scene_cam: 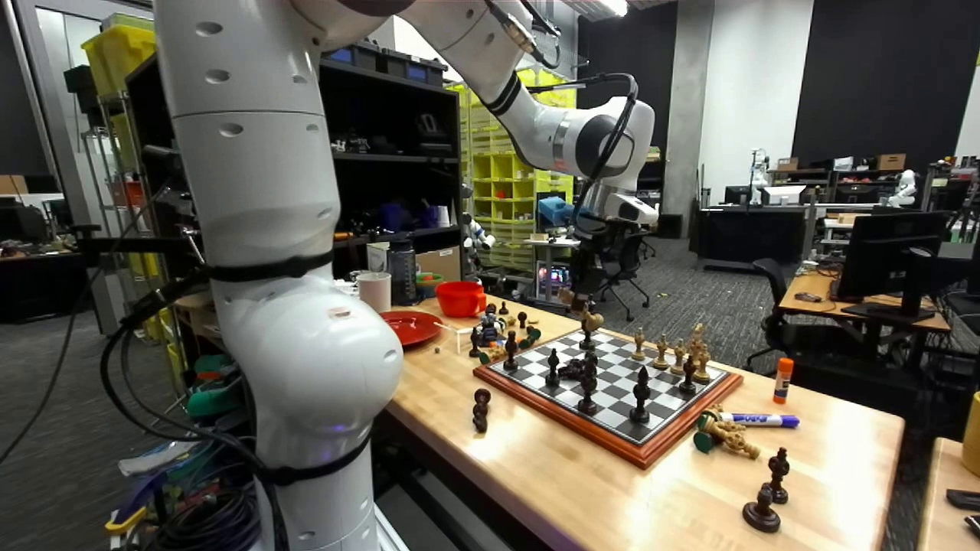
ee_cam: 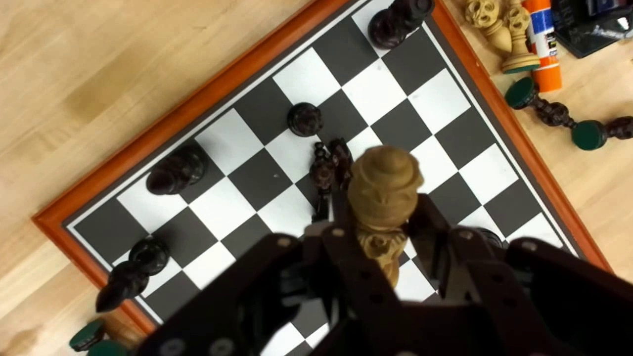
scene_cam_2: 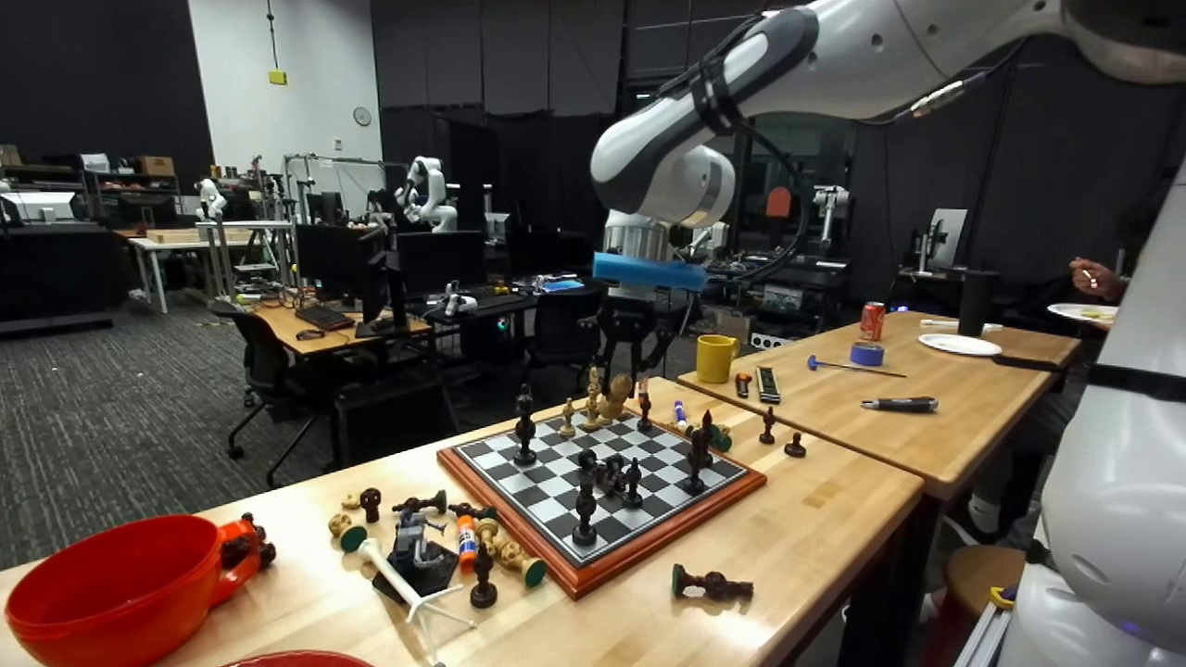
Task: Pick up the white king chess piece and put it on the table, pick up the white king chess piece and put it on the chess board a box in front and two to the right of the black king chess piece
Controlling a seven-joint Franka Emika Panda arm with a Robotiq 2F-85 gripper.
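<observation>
A light-wood chess piece with a carved head, the white king (ee_cam: 384,188), is between my fingers in the wrist view. My gripper (ee_cam: 385,210) is shut on it near the neck; its base is hidden. In both exterior views my gripper (scene_cam: 579,295) (scene_cam_2: 623,371) hangs over the chess board (scene_cam: 563,415) (scene_cam_2: 667,539) (ee_cam: 198,104), with the white king (scene_cam: 592,317) (scene_cam_2: 615,394) low beneath it. Several dark pieces stand on the board and some lie near its middle; I cannot tell which is the black king. The board lies on the table (scene_cam: 505,474).
Light pieces (scene_cam: 680,356) stand along the board's far side. Fallen light pieces (scene_cam: 727,438), a blue marker (scene_cam: 758,420) and a glue stick (scene_cam: 782,380) lie or stand beside it. A red bowl (scene_cam_2: 120,593) and a small grey figure (scene_cam_2: 417,547) stand at another side. A fallen dark piece (scene_cam_2: 713,584) lies near the board.
</observation>
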